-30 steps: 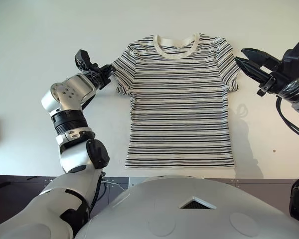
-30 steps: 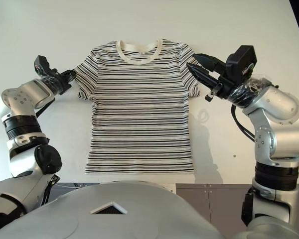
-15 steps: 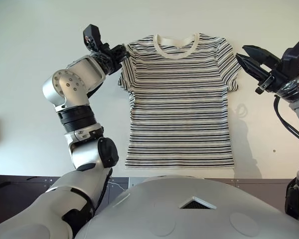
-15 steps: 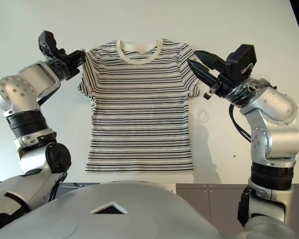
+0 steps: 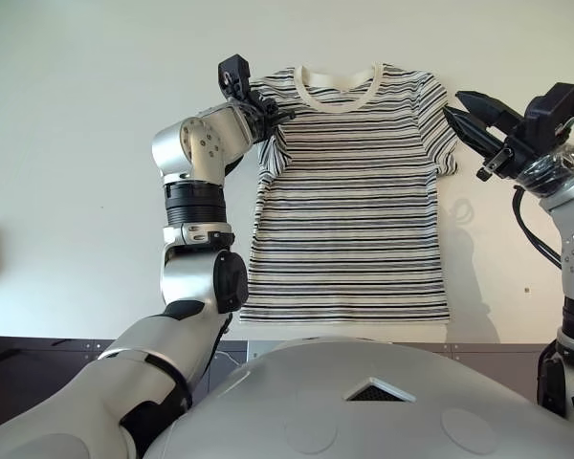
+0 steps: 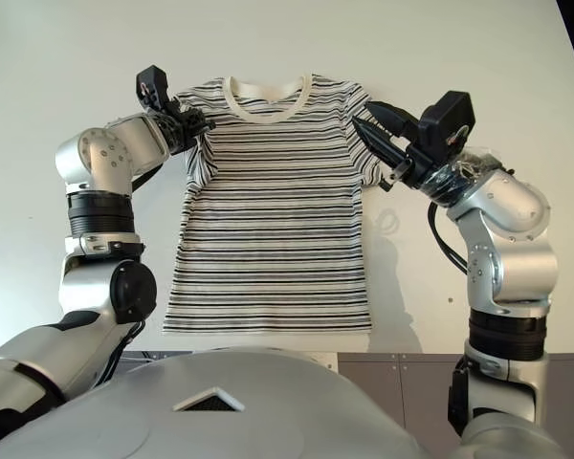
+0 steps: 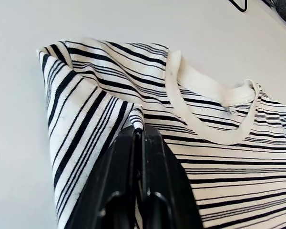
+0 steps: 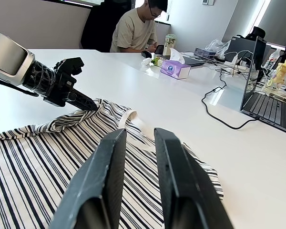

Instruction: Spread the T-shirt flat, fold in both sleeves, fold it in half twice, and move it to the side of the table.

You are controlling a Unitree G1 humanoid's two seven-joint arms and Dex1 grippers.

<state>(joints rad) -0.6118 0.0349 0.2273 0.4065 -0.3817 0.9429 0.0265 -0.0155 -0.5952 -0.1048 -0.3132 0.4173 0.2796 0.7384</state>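
Firmly, sleeve between left fingers

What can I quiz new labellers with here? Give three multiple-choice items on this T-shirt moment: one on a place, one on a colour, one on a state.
1. Where does the left gripper hold the T-shirt?
A at the hem; B at the left sleeve, drawn in over the chest; C at the right sleeve.
2. What colour is the neckband?
A cream; B red; C green.
3. How do the right gripper's jaws stand?
A shut on the neckband; B shut on the hem; C open.

1 B: the left wrist view shows shut jaws pinching the sleeve edge.
2 A: it is plain cream beside dark stripes.
3 C: a clear gap shows between them.
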